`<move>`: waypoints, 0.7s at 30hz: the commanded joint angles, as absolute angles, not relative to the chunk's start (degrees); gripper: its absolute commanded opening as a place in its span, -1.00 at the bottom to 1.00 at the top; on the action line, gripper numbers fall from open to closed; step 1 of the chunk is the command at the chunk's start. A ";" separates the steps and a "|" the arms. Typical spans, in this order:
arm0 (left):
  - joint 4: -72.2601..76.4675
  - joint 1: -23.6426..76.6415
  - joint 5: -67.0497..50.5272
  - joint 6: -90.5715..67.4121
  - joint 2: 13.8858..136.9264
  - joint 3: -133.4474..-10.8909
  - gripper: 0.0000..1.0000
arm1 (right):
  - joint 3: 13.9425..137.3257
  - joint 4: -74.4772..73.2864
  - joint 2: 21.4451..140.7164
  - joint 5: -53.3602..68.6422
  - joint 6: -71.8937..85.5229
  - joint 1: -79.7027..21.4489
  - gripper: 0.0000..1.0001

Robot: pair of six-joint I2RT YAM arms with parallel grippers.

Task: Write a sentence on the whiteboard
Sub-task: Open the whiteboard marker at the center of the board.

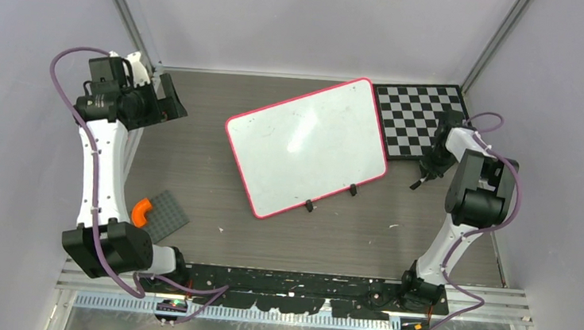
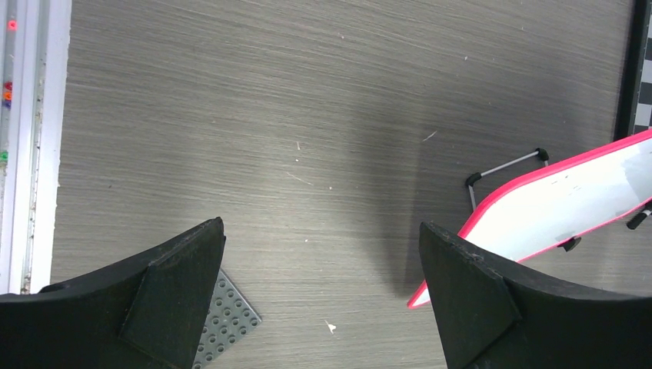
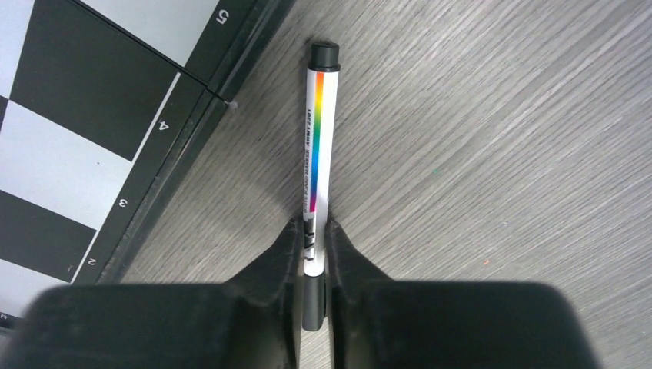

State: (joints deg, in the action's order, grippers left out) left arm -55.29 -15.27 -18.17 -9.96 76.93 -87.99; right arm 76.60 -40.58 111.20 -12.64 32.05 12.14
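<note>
The whiteboard [image 1: 306, 145] with a red-pink rim lies tilted at the table's middle, its face blank; no sentence shows on it. Its corner also shows in the left wrist view [image 2: 553, 204]. My right gripper [image 3: 311, 231] is shut on a white marker [image 3: 317, 138] with a rainbow stripe and black cap, lying on the table beside the checkerboard mat. In the top view the right gripper [image 1: 429, 171] is low at the table, right of the board. My left gripper [image 2: 323, 292] is open and empty, raised at the far left [image 1: 168, 100].
The black-and-white checkerboard mat [image 1: 421, 116] lies at the back right, its edge in the right wrist view [image 3: 92, 131]. A grey studded plate [image 1: 166, 216] and an orange piece [image 1: 141, 212] lie front left. Black clip feet [image 1: 309, 206] stick out from the board's near edge.
</note>
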 commanded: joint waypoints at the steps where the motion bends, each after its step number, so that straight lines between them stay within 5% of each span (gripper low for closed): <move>1: -56.54 -15.03 -17.92 -8.39 77.71 -91.39 0.99 | 75.02 -41.67 110.71 -11.07 35.75 13.34 -0.81; 5: -57.13 -15.08 -19.17 -8.11 78.36 -93.01 1.00 | 74.30 -43.68 106.53 -8.12 36.99 14.28 -0.99; 21: -61.04 -14.16 -33.83 -4.28 78.87 -105.10 0.99 | 83.26 -37.87 82.78 6.74 42.81 9.09 -0.99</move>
